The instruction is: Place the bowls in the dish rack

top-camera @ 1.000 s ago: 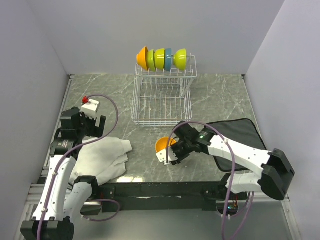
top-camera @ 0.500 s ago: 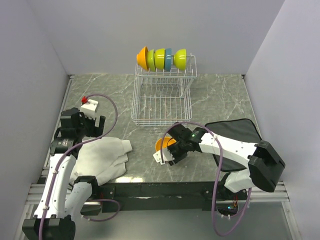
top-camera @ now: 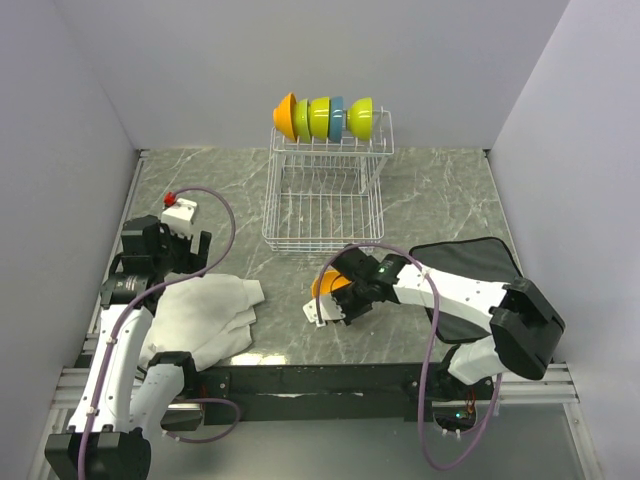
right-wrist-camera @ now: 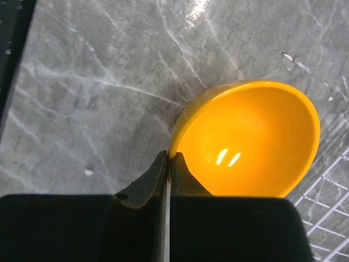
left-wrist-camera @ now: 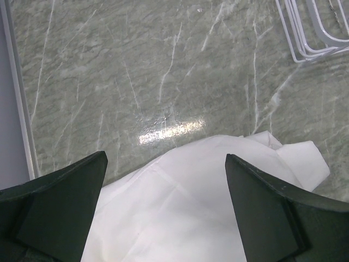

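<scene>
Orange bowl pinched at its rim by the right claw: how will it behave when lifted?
The orange bowl looks glossy, so it may slip in the right claw. Held at one rim spot only, it will probably swing or tilt. Its thin wall suggests light and stiff.

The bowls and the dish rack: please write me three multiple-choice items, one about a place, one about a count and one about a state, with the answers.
1. Where is the lone orange bowl relative to the dish rack?
A) inside it
B) in front of it, towards the arms
C) behind it

2. How many bowls stand on the rack's raised tier?
A) three
B) five
C) seven

3. The right fingers are:
A) wide open
B) shut on a rack wire
C) shut on the orange bowl's rim

Answers:
1 B, the top view shows it nearer the arms.
2 B, one orange, three lime, one blue.
3 C, the wrist view shows them pinching the rim.
</scene>
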